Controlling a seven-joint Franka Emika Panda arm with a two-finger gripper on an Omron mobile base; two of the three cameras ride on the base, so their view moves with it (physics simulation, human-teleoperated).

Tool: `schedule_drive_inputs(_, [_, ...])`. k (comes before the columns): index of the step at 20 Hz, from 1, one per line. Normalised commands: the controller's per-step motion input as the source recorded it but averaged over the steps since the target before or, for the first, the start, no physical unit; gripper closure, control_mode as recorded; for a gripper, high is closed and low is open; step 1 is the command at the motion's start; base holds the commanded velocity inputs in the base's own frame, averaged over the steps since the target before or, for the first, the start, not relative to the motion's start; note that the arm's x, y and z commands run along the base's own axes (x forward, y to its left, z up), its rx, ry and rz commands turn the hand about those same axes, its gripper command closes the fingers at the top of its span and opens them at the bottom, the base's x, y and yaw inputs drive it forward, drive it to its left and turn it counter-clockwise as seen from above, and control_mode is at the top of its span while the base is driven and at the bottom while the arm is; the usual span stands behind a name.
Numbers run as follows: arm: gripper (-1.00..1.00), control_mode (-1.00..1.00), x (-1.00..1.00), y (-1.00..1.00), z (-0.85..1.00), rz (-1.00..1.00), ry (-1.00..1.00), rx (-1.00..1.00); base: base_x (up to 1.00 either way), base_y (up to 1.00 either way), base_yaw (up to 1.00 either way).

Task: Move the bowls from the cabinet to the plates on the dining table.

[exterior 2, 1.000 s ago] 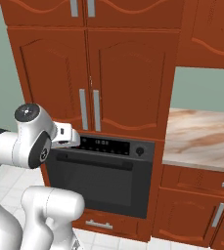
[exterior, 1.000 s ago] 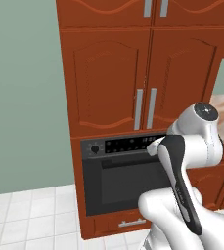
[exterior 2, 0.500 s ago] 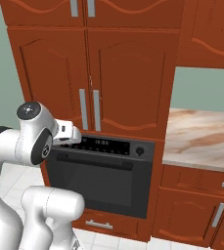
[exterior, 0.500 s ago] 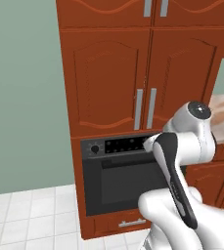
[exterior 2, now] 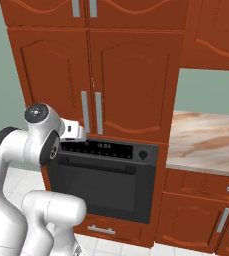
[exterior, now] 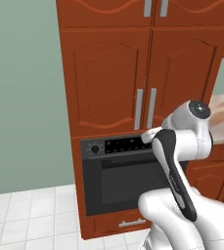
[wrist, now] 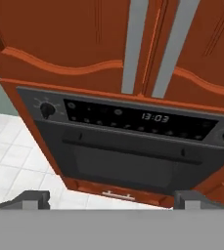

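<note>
Arm swung fwd, gripper [wrist: 111, 197] open below cabinet [wrist: 74, 39] doors

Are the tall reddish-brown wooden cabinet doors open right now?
No, both arched doors of the tall reddish-brown wooden cabinet sit flush and shut, their long silver bar handles side by side above the black oven.

cabinet [exterior: 133, 73]: reddish-brown wood, with long silver bar handles [exterior: 145, 108]
oven [exterior 2: 103, 180]: black, I saw pale digits on its dark panel
surface [exterior 2: 206, 142]: beige-and-white marble, brown veins
wall [exterior: 20, 93]: flat grey-green
floor [exterior: 30, 215]: white tiles, grey seams
my fingers [wrist: 33, 199]: dark grey
</note>
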Motion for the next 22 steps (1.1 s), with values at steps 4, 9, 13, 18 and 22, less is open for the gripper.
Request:
schedule_drive_inputs(4, [-1.00, -1.00, 0.04, 0.00, 0.00, 0.00, -0.18, 0.08, 0.00, 0.00, 0.00])
schedule_drive_inputs(9, [-1.00, -1.00, 0.08, 0.01, 0.00, 0.00, -0.24, 0.05, 0.00, 0.00, 0.00])
schedule_drive_inputs(13, [-1.00, -1.00, 0.12, 0.00, 0.00, -0.01, -0.24, 0.05, 0.00, 0.00, 0.00])
schedule_drive_inputs(18, [-1.00, -1.00, 0.11, 0.00, 0.01, -0.01, -0.23, 0.03, 0.00, 0.00, 0.00])
schedule_drive_inputs(22, [-1.00, -1.00, 0.06, 0.01, 0.00, -0.01, -0.24, 0.01, 0.00, 0.00, 0.00])
